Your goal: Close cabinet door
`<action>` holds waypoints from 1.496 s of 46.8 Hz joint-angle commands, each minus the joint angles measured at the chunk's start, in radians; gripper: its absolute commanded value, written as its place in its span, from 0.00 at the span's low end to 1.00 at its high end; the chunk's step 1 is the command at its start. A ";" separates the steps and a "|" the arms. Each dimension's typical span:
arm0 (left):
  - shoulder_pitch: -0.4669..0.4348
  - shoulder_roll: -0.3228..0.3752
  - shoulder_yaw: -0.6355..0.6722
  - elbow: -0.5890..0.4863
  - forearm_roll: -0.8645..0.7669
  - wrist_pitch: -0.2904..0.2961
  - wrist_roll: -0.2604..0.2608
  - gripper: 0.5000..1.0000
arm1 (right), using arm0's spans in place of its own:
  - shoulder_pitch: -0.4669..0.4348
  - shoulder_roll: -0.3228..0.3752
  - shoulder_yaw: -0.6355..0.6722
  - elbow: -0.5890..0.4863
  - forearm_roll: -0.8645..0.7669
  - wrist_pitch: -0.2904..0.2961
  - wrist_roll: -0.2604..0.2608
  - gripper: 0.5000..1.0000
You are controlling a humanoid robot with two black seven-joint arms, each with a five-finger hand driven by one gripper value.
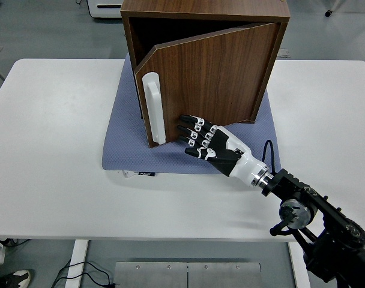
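My right hand (208, 143) lay flat and unclenched, grasping nothing, fingertips (185, 127) against the lower face of the cabinet door (212, 78). The cabinet (278, 54) stood on a blue mat (119, 147) toward the table's (50, 150) far edge. The door hung ajar, hinged on the right, its upright white handle (153, 108) just left of my fingers. I judged the closing push ran away from me, toward the far edge.

I see the cabinet (230, 36) on a mat (119, 150) mid-counter (50, 150), my right hand (215, 150) touching its door (206, 84) in front.
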 commanded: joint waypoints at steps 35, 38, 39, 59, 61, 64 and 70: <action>0.000 0.000 0.000 0.000 0.000 0.000 0.000 1.00 | 0.179 0.000 -0.026 -0.143 0.013 0.009 -0.008 1.00; 0.000 0.000 0.000 0.000 0.000 0.000 0.000 1.00 | 0.191 0.000 -0.023 -0.158 0.020 0.008 -0.007 1.00; 0.000 0.000 0.000 0.000 -0.001 0.000 0.000 1.00 | 0.196 0.000 -0.023 -0.162 0.025 0.006 -0.007 1.00; 0.000 0.000 0.000 0.000 0.000 0.000 0.000 1.00 | 0.268 0.000 0.004 -0.205 0.106 -0.028 -0.008 1.00; 0.000 0.000 0.000 0.000 0.000 0.000 0.000 1.00 | 0.271 0.000 0.004 -0.205 0.109 -0.035 -0.008 1.00; 0.000 0.000 0.000 0.000 0.000 0.000 0.000 1.00 | 0.272 0.000 0.006 -0.205 0.111 -0.049 -0.008 1.00; 0.000 0.000 0.000 0.000 0.000 0.000 0.000 1.00 | 0.275 0.000 0.026 -0.205 0.120 -0.063 -0.008 1.00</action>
